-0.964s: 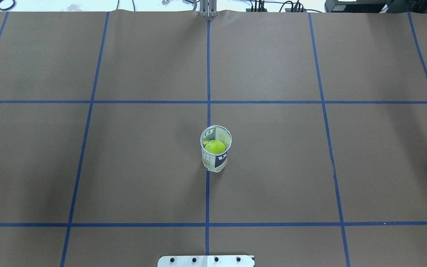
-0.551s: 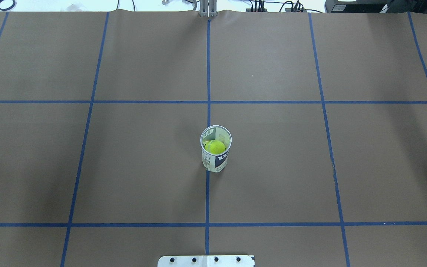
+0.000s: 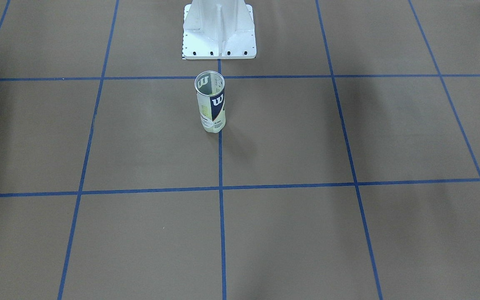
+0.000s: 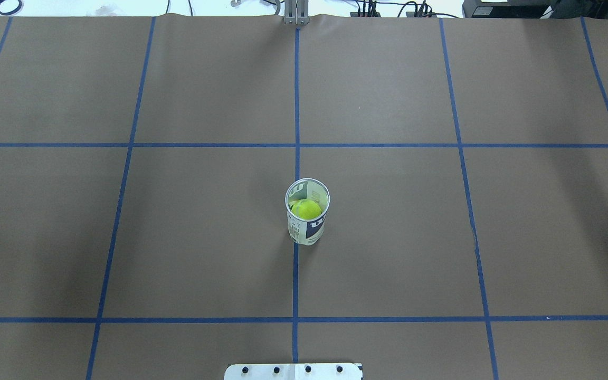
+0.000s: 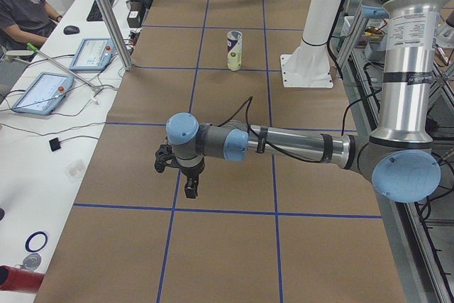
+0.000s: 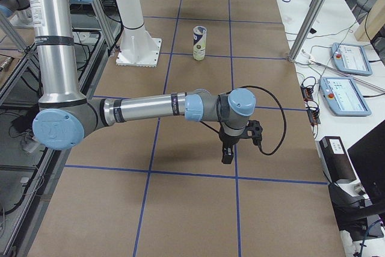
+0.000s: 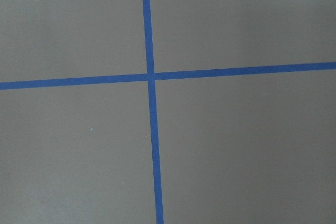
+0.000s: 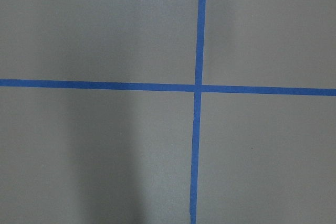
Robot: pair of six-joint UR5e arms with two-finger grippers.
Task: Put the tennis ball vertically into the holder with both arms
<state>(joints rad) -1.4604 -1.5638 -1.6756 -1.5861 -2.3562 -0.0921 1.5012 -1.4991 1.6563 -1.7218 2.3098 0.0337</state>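
Observation:
The holder is a clear can with a silver rim and a white and navy label. It stands upright on the centre tape line, also in the front-facing view. A yellow-green tennis ball sits inside it. My left gripper hangs over the table far from the can, in the exterior left view only. My right gripper hangs likewise, in the exterior right view only. I cannot tell whether either is open or shut. Both wrist views show only brown paper and blue tape.
The white pedestal base stands just behind the can on the robot's side. Brown paper with a blue tape grid covers the table. Tablets and an operator are at the side bench.

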